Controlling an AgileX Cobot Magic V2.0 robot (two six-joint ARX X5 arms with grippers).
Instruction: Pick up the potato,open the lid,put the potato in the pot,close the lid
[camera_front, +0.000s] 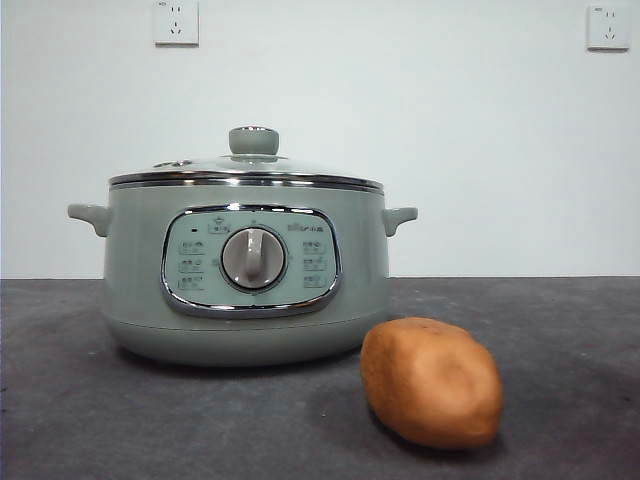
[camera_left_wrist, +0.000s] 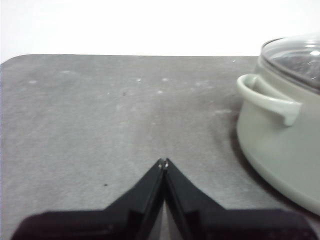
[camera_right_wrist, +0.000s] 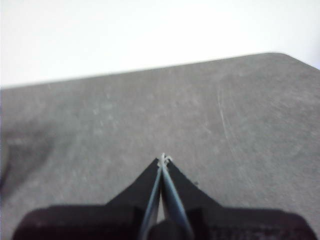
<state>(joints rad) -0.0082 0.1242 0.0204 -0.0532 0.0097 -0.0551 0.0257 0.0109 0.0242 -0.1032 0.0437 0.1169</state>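
One potato (camera_front: 431, 382), one pot (camera_front: 245, 275), one lid (camera_front: 247, 168) w/ green knob, sitting closed on pot. Potato on dark counter (camera_front: 80, 400), just beside pot's front right, in front of it. Left gripper (camera_left_wrist: 164, 162): fingers pressed together, empty, over bare counter w/ pot handle near. Right gripper (camera_right_wrist: 163, 159): fingers together too, holding nothing, potato not in its view. Rounded counter corners visible in both wrist views; wide free surface around.

The pot (camera_front: 245, 290) stands on the bench (camera_front: 80, 420), lid (camera_front: 250, 165) on top; the potato (camera_front: 431, 381) lies in front (to its right, apart).
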